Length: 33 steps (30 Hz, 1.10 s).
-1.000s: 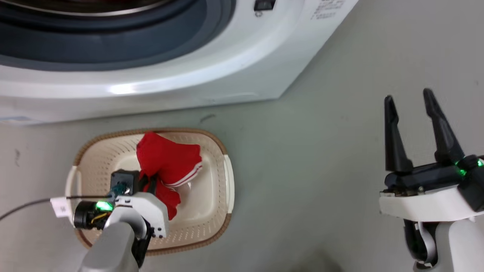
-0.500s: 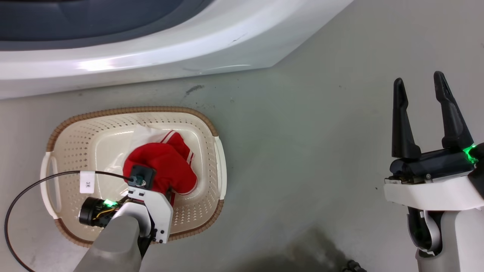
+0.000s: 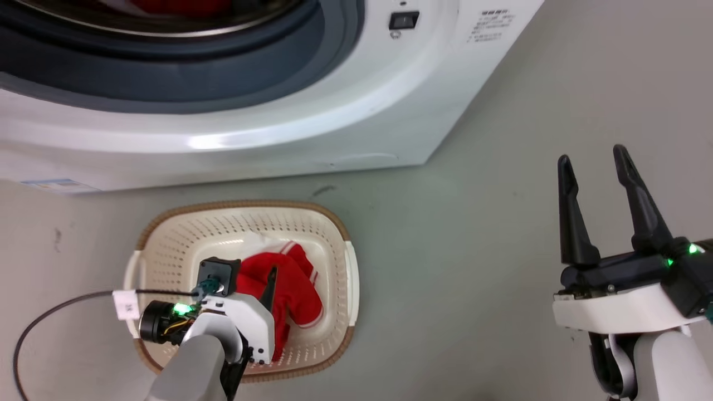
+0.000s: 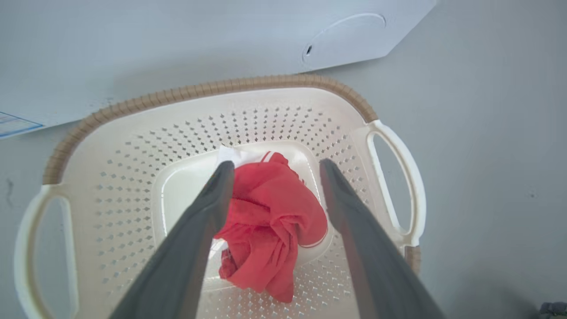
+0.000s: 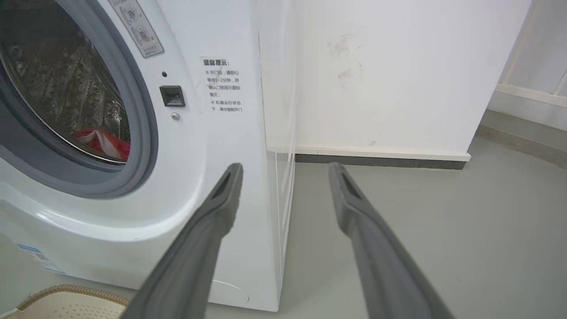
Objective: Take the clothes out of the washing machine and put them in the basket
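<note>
The cream basket [image 3: 345,262] with a brown woven rim stands on the floor in front of the white washing machine [image 3: 356,111]. One piece of the red clothes [image 3: 295,289], trimmed with white stripes, lies crumpled on the basket's bottom. My left gripper [image 3: 267,281] hangs open just above it; in the left wrist view the garment [image 4: 270,226] rests free between and below the spread fingers [image 4: 212,199]. More red fabric [image 5: 104,141] lies inside the steel drum. My right gripper [image 3: 604,211] stands open and empty over the bare floor at the right.
A black cable [image 3: 50,317] with a white tag loops from my left wrist over the basket's left side. A white wall with a dark skirting [image 5: 381,160] runs behind the machine. Grey floor [image 3: 457,267] lies between the basket and my right arm.
My left gripper let go of the red garment in the basket and opened, leaving it on the bottom. The head camera tilted down, then up again. The right gripper stayed open.
</note>
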Tool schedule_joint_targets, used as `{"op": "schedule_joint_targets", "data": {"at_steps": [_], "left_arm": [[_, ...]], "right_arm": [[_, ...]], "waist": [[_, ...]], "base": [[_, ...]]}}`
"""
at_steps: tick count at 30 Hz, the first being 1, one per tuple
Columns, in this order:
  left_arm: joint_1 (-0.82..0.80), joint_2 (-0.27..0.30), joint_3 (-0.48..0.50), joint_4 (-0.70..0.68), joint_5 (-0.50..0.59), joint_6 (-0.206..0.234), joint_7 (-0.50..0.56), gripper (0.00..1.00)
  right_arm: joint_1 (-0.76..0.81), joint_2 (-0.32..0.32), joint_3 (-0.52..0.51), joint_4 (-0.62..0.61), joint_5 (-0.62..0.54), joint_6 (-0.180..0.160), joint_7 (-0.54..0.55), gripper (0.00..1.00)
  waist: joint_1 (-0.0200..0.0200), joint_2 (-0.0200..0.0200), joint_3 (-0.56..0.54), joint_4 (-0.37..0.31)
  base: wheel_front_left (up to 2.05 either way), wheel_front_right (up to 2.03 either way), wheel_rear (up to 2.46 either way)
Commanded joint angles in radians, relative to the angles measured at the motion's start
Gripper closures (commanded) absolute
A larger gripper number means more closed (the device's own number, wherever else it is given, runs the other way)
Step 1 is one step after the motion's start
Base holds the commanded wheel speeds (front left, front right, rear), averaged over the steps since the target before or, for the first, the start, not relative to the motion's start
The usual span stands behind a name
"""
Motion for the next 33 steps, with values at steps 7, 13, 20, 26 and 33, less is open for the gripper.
{"op": "schedule_joint_targets", "data": {"at_steps": [7, 13, 20, 26, 33], "left_arm": [[0.185, 0.010, 0.082, -0.300, 0.043, 0.064, -0.004, 0.00], [0.309, -0.015, 0.158, -0.529, 0.085, 0.106, -0.004, 0.00], [0.437, -0.052, 0.269, -0.783, 0.130, 0.148, -0.004, 0.00], [0.500, -0.073, 0.323, -0.939, 0.176, 0.155, -0.004, 0.00], [0.377, -0.068, 0.339, -0.918, 0.208, 0.108, -0.004, 0.00]], "right_arm": [[0.064, 0.001, 0.006, 0.017, -0.011, -0.001, -0.002, 0.00], [0.110, 0.001, 0.007, 0.023, -0.021, -0.001, -0.002, 0.00], [0.148, 0.001, 0.012, 0.030, -0.021, -0.001, -0.002, 0.00], [0.164, 0.001, 0.015, 0.030, -0.012, -0.001, -0.002, 0.00], [0.134, 0.001, 0.026, 0.023, -0.008, -0.001, -0.002, 0.00]], "waist": [[0.0000, -0.0001, -0.153, 0.065], [0.0000, -0.0001, -0.225, 0.092], [0.0000, -0.0001, -0.281, 0.104], [0.0000, -0.0001, -0.302, 0.101], [0.0000, -0.0001, -0.270, 0.083]], "base": [[0.00, 0.00, 0.00], [0.00, 0.00, 0.00], [0.00, 0.00, 0.00], [0.00, 0.00, 0.00], [0.00, 0.00, 0.00]]}}
